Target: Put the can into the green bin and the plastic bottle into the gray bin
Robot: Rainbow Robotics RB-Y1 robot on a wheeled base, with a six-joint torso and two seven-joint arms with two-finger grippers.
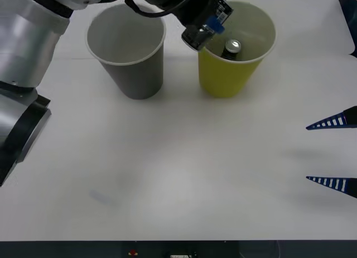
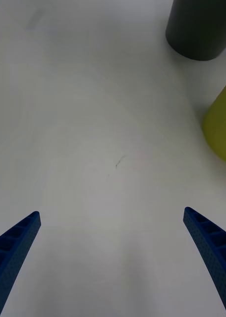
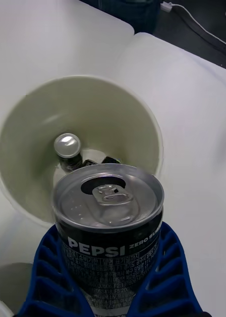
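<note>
Two bins are standing side by side at the far part of the table [image 1: 167, 174] in the front view: one gray bin [image 1: 136, 79] on the robot's left and one green bin [image 1: 223, 79] just beside it on the right. The left arm is reaching across over the gray bin, and the left gripper [image 1: 203, 33] is hanging at the green bin's near rim. I judge this is so that its load can drop straight inside. One small can [image 1: 232, 46] is sitting upright in the green bin, silver top up. The right gripper [image 1: 333, 153] is waiting at the table's right edge, well apart from both bins, with its two blue fingers spread wide and nothing between them.

In the right wrist view those two fingers are framing bare table, with the gray and green bins far beyond them.

In the left wrist view the left gripper is clamping one black Pepsi can [image 3: 108, 213] upright, its ribbed fingers wrapping both sides of the body. The can is hanging over the green bin's mouth, close to the rim. The small can is resting on the bin's floor below; its body is black. That is making at least two cans in all. The can step looks close to release.
</note>
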